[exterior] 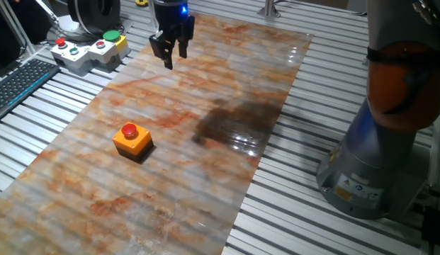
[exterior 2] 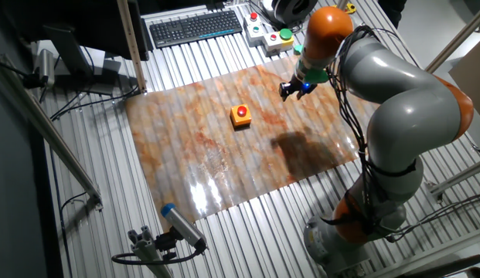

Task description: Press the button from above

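The button (exterior: 130, 130) is a small round red cap on a square orange box (exterior: 134, 144). It stands on the marbled mat (exterior: 198, 191), left of the middle. In the other fixed view the button (exterior 2: 241, 111) sits near the mat's centre. My gripper (exterior: 174, 57) hangs above the far end of the mat, well behind the button and a little to its right. It points downward and holds nothing. A gap shows between its dark fingers (exterior: 168, 59). In the other fixed view the gripper (exterior 2: 294, 92) is to the right of the button, clearly apart from it.
A grey-and-yellow control box (exterior: 88, 48) with red, blue and green buttons stands at the far left, beside a keyboard (exterior: 14, 85). The arm's grey base (exterior: 372, 163) stands right of the mat. The arm's dark shadow (exterior: 237, 120) lies on the mat. The table is ribbed metal (exterior: 297, 227).
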`<state>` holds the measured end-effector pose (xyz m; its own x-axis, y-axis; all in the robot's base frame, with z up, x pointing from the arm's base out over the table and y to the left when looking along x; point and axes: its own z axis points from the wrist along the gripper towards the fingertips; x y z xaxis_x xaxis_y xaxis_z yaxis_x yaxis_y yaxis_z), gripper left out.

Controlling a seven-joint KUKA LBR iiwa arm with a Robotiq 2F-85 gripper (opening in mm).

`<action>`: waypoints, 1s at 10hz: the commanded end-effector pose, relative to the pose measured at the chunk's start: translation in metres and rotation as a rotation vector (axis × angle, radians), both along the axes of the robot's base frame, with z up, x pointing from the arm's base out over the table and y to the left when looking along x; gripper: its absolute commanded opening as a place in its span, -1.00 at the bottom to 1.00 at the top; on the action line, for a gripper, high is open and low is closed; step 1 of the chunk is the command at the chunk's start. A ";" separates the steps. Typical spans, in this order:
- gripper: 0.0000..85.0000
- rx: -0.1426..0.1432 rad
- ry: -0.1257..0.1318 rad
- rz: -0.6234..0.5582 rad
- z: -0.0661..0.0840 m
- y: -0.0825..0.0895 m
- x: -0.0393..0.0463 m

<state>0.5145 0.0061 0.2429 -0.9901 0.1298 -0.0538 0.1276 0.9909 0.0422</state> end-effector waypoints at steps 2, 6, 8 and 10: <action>-0.20 -0.010 -0.009 -0.012 0.003 -0.001 -0.0025; -0.20 -0.048 -0.055 -0.053 0.003 -0.002 -0.0012; -0.20 -0.058 -0.057 -0.080 0.001 0.008 0.0010; 0.20 -0.051 -0.053 -0.077 -0.005 0.010 0.0046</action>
